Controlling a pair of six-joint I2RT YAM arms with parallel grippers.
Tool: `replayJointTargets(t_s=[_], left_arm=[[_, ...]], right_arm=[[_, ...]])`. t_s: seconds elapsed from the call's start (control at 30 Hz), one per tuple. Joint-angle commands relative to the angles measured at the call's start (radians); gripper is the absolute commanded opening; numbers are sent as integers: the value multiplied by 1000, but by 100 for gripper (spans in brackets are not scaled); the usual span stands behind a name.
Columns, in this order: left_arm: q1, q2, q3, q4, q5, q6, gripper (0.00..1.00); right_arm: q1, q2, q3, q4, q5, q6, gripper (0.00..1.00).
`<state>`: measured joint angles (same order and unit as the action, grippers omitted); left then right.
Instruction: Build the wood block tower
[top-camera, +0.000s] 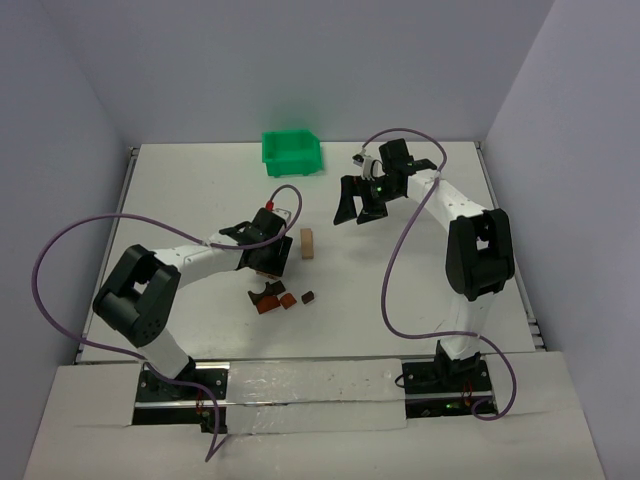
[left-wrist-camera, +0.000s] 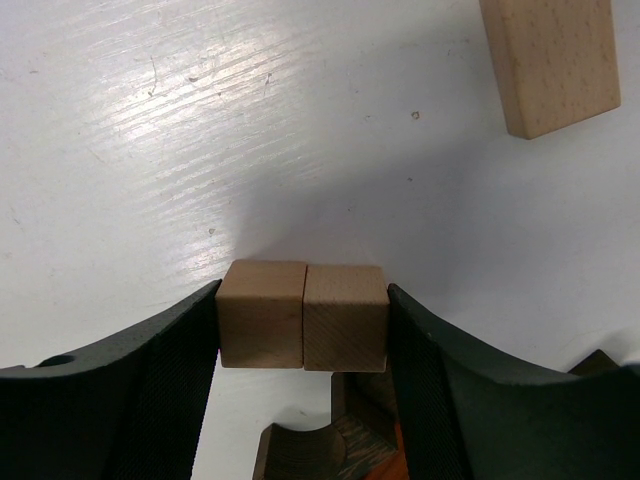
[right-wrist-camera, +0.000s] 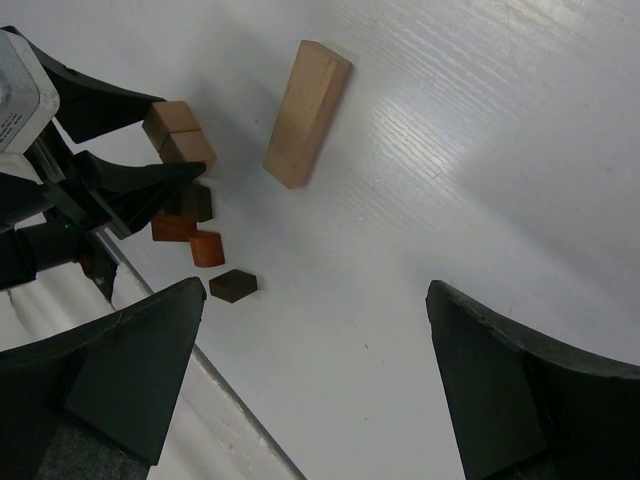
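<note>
Tower unbuilt | left gripper (left-wrist-camera: 303, 300) pinched two tan cubes (left-wrist-camera: 262, 312) near the bar (left-wrist-camera: 555, 60) | right gripper (right-wrist-camera: 315, 300) wide, empty | risk: side-by-side cubes could buckle at their seam and drop

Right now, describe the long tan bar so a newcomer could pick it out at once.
From the green bin at the far edge, come nearer to the left gripper, closed around two tan cubes. The long tan bar lies alone just to its right. It is the only elongated piece; the others are small.
</note>
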<state>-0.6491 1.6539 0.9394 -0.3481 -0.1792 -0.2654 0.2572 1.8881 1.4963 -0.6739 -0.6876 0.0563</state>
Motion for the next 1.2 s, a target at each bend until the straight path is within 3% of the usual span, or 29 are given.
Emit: replayJointTargets(t_s=[0.0, 0.23, 0.43, 0.5, 1.17], left_arm=[[-7, 15, 19, 18, 7, 0, 68], [-8, 27, 30, 6, 1, 3, 69], [-6, 59, 68, -54, -24, -24, 89], [-6, 54, 63, -53, -27, -28, 91], [8, 51, 59, -80, 30, -57, 77]], right_arm=[[-10, 11, 36, 0, -23, 5, 100], [-13, 11, 33, 0, -23, 2, 100], [-13, 11, 27, 0, -25, 2, 100], [-13, 9, 27, 0, -26, 2, 100], [-16, 5, 20, 2, -26, 4, 100]])
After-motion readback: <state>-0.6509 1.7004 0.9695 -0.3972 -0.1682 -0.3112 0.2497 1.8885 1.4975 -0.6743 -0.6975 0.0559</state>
